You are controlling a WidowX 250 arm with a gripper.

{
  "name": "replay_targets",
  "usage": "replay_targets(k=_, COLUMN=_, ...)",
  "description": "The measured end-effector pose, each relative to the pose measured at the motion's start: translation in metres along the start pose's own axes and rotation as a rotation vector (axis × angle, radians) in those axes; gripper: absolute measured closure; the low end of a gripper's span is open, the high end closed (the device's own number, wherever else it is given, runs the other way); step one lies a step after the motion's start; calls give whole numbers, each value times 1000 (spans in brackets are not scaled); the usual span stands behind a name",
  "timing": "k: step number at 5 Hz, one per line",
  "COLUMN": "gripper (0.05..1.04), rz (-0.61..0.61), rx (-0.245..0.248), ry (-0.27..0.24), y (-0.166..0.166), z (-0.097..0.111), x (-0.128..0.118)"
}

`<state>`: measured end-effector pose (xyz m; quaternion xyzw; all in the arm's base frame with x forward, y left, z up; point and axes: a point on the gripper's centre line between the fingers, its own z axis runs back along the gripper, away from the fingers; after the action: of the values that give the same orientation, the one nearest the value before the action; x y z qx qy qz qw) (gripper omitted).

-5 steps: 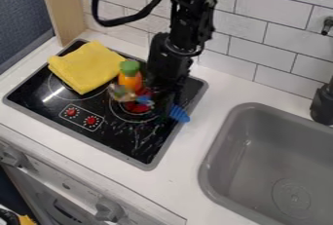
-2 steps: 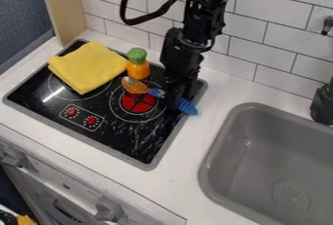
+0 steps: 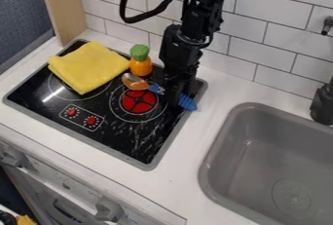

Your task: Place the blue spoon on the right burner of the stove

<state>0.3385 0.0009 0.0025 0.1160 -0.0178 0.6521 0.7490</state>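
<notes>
The blue spoon (image 3: 188,103) is held crosswise in the gripper (image 3: 173,96), which is shut on its blue handle at the right part of the stove (image 3: 123,143). Its silver bowl points left, over the back edge of the right burner (image 3: 138,101) and just in front of an orange toy with a green top. The handle's ribbed end sticks out to the right, over the stove's rim. The middle of the handle is hidden behind the gripper.
The orange toy (image 3: 140,66) stands behind the burner, close to the spoon's bowl. A folded yellow cloth (image 3: 89,67) covers part of the left burner. The grey sink (image 3: 260,146) lies to the right, and a tiled wall (image 3: 260,47) rises behind.
The gripper and spoon have moved right and slightly back over the last second, most of it before the middle frame. The orange toy has shifted back and to the right.
</notes>
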Motion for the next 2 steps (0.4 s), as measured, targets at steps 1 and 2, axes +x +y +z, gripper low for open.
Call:
replay_targets(k=1, gripper=678, rz=-7, rx=-6, ry=8, y=10, z=0, x=-6)
replay_targets(k=2, gripper=678, rz=-24, rx=-17, ry=-9, y=19, z=4, x=-20)
